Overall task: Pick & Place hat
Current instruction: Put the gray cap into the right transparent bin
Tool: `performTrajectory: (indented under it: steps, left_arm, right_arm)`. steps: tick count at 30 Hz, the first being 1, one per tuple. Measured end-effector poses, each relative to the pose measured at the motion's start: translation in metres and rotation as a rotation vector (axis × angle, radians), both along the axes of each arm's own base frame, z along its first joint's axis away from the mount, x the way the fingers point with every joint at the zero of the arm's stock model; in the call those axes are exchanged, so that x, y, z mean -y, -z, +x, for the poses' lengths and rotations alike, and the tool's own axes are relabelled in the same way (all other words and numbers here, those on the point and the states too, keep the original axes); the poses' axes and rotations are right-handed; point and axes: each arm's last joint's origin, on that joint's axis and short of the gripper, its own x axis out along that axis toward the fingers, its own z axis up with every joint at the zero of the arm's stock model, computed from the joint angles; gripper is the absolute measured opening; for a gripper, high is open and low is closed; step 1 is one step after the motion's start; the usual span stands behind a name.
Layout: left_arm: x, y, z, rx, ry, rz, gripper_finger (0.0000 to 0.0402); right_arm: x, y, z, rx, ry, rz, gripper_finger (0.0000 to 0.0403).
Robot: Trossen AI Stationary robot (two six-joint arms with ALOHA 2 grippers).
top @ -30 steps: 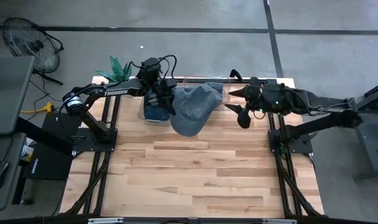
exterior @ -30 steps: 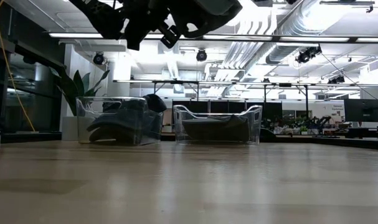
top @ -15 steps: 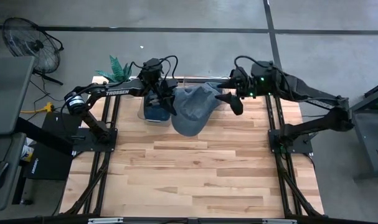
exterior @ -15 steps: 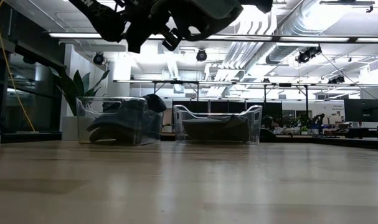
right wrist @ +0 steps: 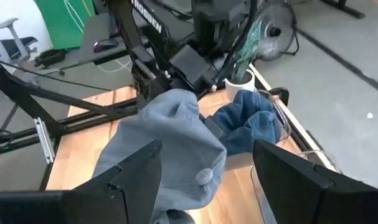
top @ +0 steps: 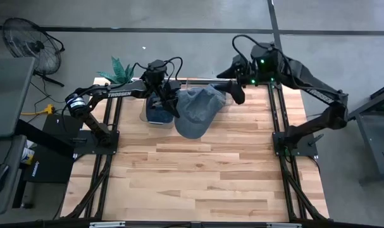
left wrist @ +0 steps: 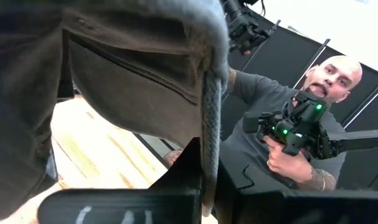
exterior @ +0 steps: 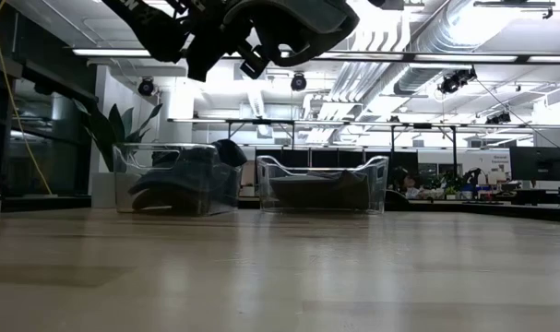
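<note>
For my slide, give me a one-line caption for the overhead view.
Left claw holds a gray hat aloft near the bins while the open right claw approaches.

Grey-blue cap [top: 195,109] held up above the table

Soft and drooping, crown button showing, it hangs near the far edge

Right claw [top: 231,81] nearer hat [top: 195,111] (open)

Front and middle of table [top: 198,177] unobstructed; two clear bins [exterior: 176,179] [exterior: 322,184] obstruct the far edge
</note>
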Motion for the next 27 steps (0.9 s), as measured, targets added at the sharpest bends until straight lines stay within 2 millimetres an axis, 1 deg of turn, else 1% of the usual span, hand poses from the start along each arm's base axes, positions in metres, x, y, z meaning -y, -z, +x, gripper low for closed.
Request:
performTrajectory:
  steps: [2,4,9,14,20,24,27]
  left_arm:
    - [0.000,0.000,0.000,0.001,0.000,0.001,0.0004]
    - [0.000,0.000,0.000,0.002,0.000,0.001,0.0004]
    - [0.000,0.000,0.000,0.003,0.000,0.002,0.0004]
    - [0.000,0.001,0.000,0.000,-0.001,0.000,0.0004]
    - [0.000,0.002,0.000,-0.008,-0.002,-0.005,0.0004]
    - [0.000,0.002,0.000,-0.008,-0.002,-0.005,0.0004]
    - [0.000,0.002,0.000,-0.009,-0.002,-0.005,0.0004]
  right_arm:
    - [0.004,-0.003,0.004,-0.025,-0.014,0.016,0.0243]
    - [0.008,-0.001,0.011,-0.073,-0.034,0.035,0.0243]
    - [0.020,0.016,0.040,-0.236,-0.069,0.071,0.0243]
    - [0.034,0.014,0.057,-0.276,-0.094,0.106,0.0243]
    - [0.047,0.016,0.064,-0.345,-0.087,0.125,0.0243]
    - [0.049,0.014,0.062,-0.338,-0.122,0.161,0.0244]
    - [0.051,0.016,0.060,-0.358,-0.124,0.178,0.0245]
